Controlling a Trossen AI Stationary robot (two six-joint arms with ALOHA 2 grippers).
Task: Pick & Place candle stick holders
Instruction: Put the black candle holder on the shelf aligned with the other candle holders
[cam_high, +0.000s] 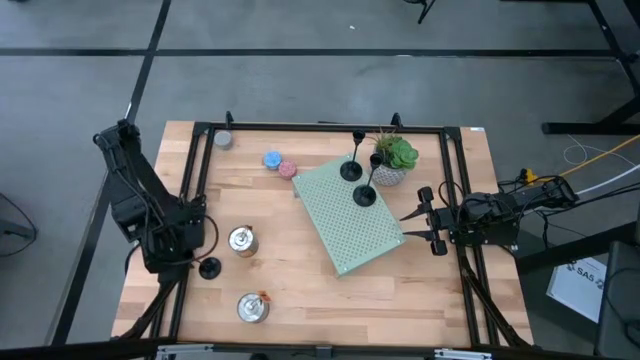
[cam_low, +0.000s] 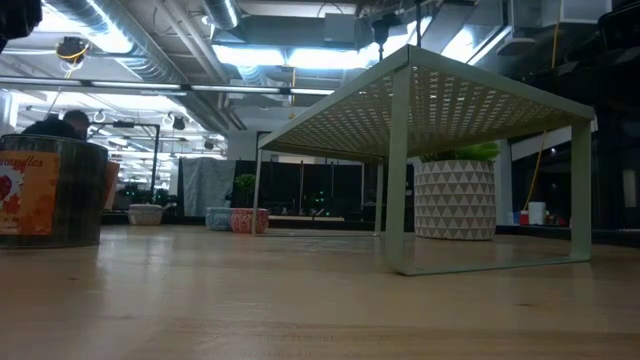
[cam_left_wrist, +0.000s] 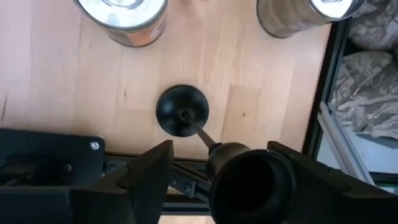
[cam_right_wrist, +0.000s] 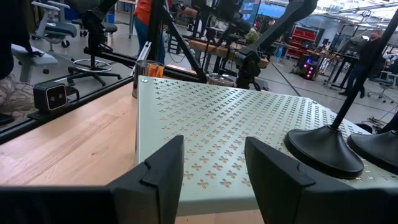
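Observation:
Three matte-black candle stick holders show. One (cam_high: 209, 267) stands on its round base (cam_left_wrist: 182, 111) on the wooden table near the left edge, its stem rising to a top cup (cam_left_wrist: 249, 183). My left gripper (cam_left_wrist: 221, 168) points down over it, open, one finger on either side of that cup. The other two holders (cam_high: 351, 170) (cam_high: 365, 195) stand on the pale green perforated shelf (cam_high: 345, 220). My right gripper (cam_high: 425, 225) waits level at the shelf's right side, open, nothing between its fingers (cam_right_wrist: 214, 168). My left gripper comes from above with its fingers (cam_left_wrist: 146, 171) on either side of the standing holder's top cup (cam_left_wrist: 214, 162). A gap shows between one finger and the cup. Whether the other finger touches the cup, I cannot tell.
Two silver tins (cam_high: 242, 240) (cam_high: 253, 307) stand close to the left holder. Blue (cam_high: 272, 159) and pink (cam_high: 288, 169) candles lie at the far side, and a potted plant (cam_high: 393, 160) stands behind the shelf. A black frame rail (cam_high: 190, 200) runs beside the left gripper.

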